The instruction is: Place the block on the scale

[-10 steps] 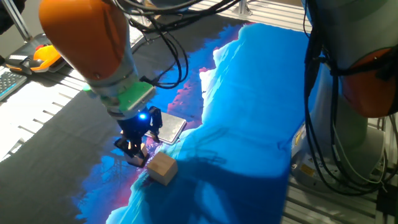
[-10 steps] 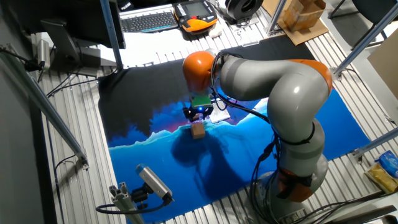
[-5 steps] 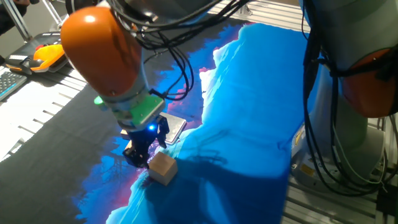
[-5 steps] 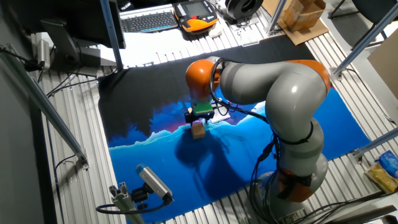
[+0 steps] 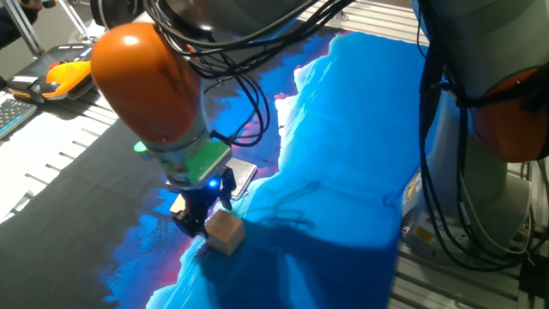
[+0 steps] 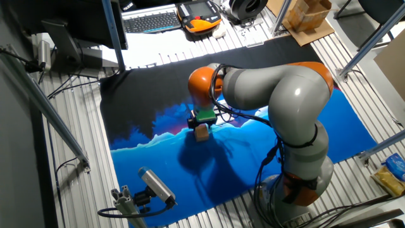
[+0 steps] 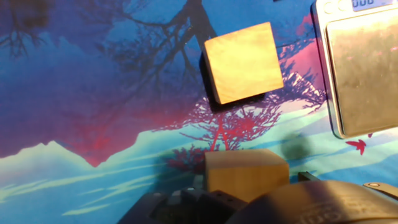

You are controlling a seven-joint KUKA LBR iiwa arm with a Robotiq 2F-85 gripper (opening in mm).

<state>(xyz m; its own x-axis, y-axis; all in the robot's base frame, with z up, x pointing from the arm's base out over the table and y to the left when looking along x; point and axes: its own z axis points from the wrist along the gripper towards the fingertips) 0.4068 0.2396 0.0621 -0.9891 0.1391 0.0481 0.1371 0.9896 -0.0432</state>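
Note:
The block (image 5: 225,232) is a light tan wooden cube on the blue printed cloth. It also shows in the other fixed view (image 6: 201,132) and at the bottom of the hand view (image 7: 245,173). My gripper (image 5: 197,223) is low over the cloth, open and empty, right against the block's left side; it also shows in the other fixed view (image 6: 200,122). The scale (image 5: 243,174), a grey plate with a white rim, lies just behind the hand and at the right of the hand view (image 7: 364,74). A medium tan cube (image 7: 241,62) sits left of the scale and peeks out beside the fingers (image 5: 178,206).
The arm's grey base (image 6: 304,183) and hanging cables (image 5: 446,172) stand to the right. A keyboard and an orange pendant (image 6: 201,14) lie beyond the cloth's far edge. A metal fixture (image 6: 155,187) sits at the cloth's near corner. The tiny cube is out of view.
The hand has moved right and down towards the block, now close against it. The medium cube has come into sight on its left. The block and scale have not moved.

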